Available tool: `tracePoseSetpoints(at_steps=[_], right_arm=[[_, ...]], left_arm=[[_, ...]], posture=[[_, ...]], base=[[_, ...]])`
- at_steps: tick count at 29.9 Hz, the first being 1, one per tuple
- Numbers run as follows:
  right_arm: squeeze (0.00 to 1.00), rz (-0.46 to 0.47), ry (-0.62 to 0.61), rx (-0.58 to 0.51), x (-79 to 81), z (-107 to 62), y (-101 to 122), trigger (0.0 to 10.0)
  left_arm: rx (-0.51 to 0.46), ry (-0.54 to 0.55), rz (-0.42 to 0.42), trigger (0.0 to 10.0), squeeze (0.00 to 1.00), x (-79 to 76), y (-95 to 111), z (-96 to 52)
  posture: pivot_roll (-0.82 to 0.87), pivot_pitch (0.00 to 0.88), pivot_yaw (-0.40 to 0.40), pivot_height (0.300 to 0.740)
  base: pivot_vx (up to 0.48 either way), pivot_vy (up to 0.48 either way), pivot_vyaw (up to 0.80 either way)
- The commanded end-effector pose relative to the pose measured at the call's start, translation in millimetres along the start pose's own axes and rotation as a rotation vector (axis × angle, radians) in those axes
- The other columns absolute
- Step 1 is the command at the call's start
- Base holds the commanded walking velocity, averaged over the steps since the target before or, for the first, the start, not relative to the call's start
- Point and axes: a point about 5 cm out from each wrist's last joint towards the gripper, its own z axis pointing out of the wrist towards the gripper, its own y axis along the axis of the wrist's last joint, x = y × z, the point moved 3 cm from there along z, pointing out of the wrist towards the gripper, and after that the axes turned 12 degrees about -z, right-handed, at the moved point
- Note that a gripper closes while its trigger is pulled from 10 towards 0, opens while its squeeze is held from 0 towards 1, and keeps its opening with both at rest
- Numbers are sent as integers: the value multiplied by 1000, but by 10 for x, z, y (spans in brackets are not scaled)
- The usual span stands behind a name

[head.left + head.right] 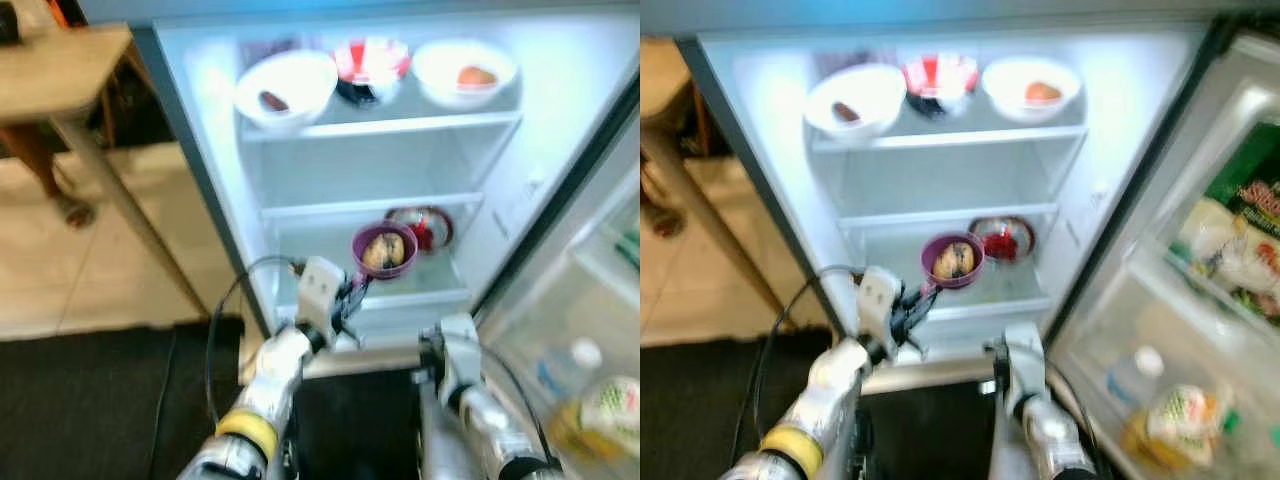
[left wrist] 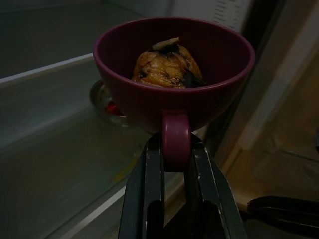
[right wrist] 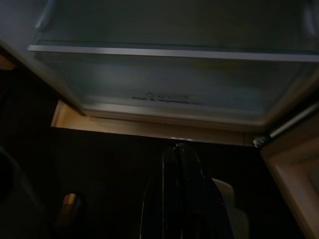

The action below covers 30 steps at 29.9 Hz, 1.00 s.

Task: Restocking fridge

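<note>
Open white refrigerator [image 1: 200, 120], occupying the centre and right of the head frames, with its door [image 1: 1200, 300] swung to the right edge. Three shelves are visible.

Top shelf, upper centre of the frame: three vessels in a row. Two white round bowls, the left white bowl [image 1: 285, 88] holding one dark item and the right white bowl [image 1: 465, 70] holding one orange-brown item; between them, one red-and-white container [image 1: 371, 62].

Lower shelf, centre of the frame: one glass-lidded dish with red contents [image 1: 422, 226], just behind and to the right of one maroon ceramic cup [image 1: 384, 250] that holds a single browned piece of food [image 2: 166, 68].

Left hand [image 1: 352, 296], lower centre: its two black fingers [image 2: 149, 189] are clamped on the cup's loop handle, one on each side, and the cup is upright at the front edge of the lower shelf.

Right hand [image 3: 180, 164], lower centre-right, below the refrigerator's bottom drawer: fingers pressed together, holding nothing.

Door rack, lower right: one clear bottle with a white cap [image 1: 572, 365] and several packaged goods, blurred.

Upper left of the frame: one wooden desk [image 1: 60, 70] on a tiled floor.
</note>
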Motion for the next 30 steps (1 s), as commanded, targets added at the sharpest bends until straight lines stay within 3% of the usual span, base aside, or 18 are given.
tracePoseSetpoints(at_steps=[1,20,30], right_arm=[[0,5,6,3,19,10,8,10000],[0,5,38,-51,52,43,132,10000],[0,-7,48,-215,6,105,538,10000]], left_arm=[[-41,-17,21,10000,0,-51,68,41],[-81,30,60,10000,0,19,155,59],[-187,72,135,10000,0,77,459,124]], posture=[[-95,193,36,585],[-95,194,37,495],[-93,198,35,480]], base=[[0,0,0],[0,0,0],[0,0,0]])
